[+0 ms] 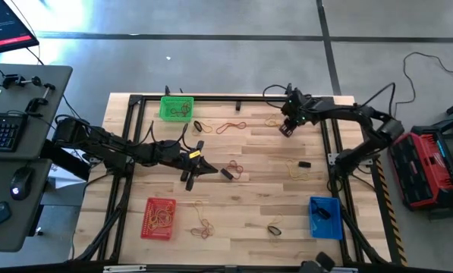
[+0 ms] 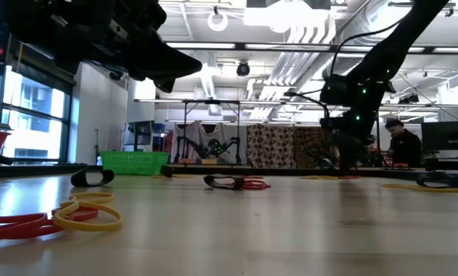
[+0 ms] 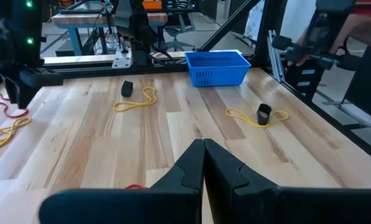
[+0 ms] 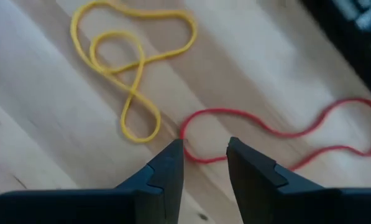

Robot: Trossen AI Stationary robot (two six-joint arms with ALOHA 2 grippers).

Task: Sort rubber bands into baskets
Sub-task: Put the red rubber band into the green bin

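Many rubber bands (image 1: 230,127) litter the wooden table (image 1: 241,205).

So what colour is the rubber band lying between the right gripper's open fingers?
Red; the right wrist view shows it best, beside a yellow band.

Bright ceiling lamps (image 2: 290,34) backlight the low view into silhouettes; glare whitens the grey concrete floor (image 1: 97,45); the right wrist view is soft.
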